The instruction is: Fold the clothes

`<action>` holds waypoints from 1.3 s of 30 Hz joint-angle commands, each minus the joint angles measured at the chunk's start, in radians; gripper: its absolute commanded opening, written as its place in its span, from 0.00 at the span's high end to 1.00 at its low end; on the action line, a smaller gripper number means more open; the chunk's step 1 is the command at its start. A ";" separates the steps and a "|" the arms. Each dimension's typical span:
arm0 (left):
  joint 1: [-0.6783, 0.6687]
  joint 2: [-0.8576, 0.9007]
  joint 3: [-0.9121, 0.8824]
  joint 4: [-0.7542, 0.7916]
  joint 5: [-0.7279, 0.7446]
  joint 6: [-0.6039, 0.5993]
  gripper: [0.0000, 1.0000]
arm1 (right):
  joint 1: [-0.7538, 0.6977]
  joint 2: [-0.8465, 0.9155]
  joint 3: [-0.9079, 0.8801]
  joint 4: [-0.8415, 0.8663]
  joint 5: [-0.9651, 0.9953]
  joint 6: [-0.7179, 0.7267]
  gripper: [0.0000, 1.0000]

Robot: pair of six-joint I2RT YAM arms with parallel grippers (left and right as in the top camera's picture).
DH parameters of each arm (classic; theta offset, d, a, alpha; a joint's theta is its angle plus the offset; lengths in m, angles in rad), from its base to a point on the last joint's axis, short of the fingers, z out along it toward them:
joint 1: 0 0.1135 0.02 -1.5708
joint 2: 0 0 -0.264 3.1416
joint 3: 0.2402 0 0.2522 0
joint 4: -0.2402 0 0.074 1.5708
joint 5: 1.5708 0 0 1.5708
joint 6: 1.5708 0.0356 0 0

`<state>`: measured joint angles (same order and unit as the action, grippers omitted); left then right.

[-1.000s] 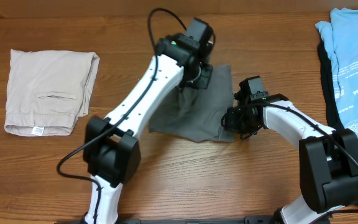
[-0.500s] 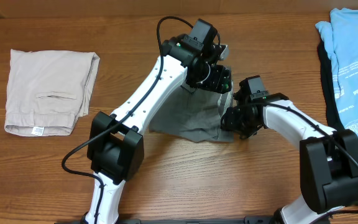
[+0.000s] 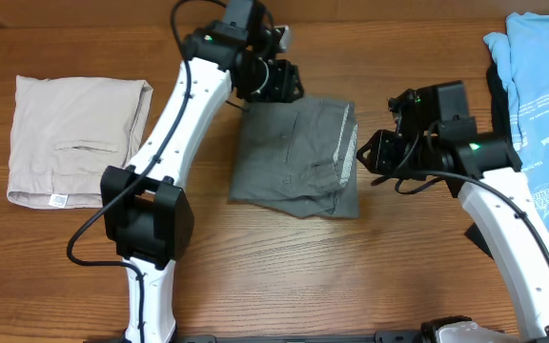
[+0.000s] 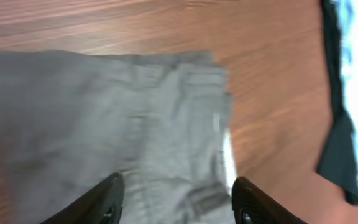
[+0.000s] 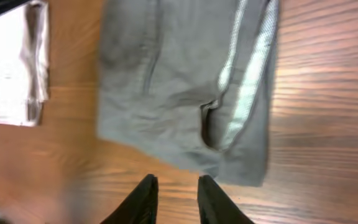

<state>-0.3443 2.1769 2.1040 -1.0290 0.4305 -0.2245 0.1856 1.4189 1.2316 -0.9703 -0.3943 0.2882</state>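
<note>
The clothes, dark grey shorts, lie folded and flat in the middle of the table, with a pale inner band along their right side. My left gripper hovers just beyond their far left corner. In the left wrist view this gripper is open above the grey cloth, with nothing between its fingers. My right gripper hangs just off the shorts' right edge. In its own view the right gripper stands narrowly open over bare wood, short of the shorts.
Folded pale beige shorts lie at the far left. At the right edge, a light-blue printed shirt rests on a dark garment. Bare wood runs along the front of the table.
Both grippers have let go of the grey shorts and opened. The left arm drew back toward the far left, the right arm pulled away rightward, and the shorts now lie flat.
</note>
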 commanded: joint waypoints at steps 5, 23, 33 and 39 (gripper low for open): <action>-0.011 -0.011 0.018 -0.044 -0.176 0.038 0.38 | 0.013 0.137 -0.029 0.121 0.003 -0.008 0.74; -0.006 -0.011 0.018 -0.232 -0.327 0.037 0.38 | 0.016 0.529 -0.034 0.494 0.000 0.038 0.64; -0.007 -0.011 0.018 -0.231 -0.327 0.037 0.38 | 0.016 0.544 -0.034 0.528 0.000 0.038 0.64; -0.007 -0.011 0.018 -0.231 -0.327 0.037 0.39 | 0.016 0.544 -0.034 0.555 -0.020 0.051 0.69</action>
<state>-0.3515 2.1769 2.1048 -1.2610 0.1150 -0.2062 0.1970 1.9537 1.2022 -0.4286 -0.3950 0.3225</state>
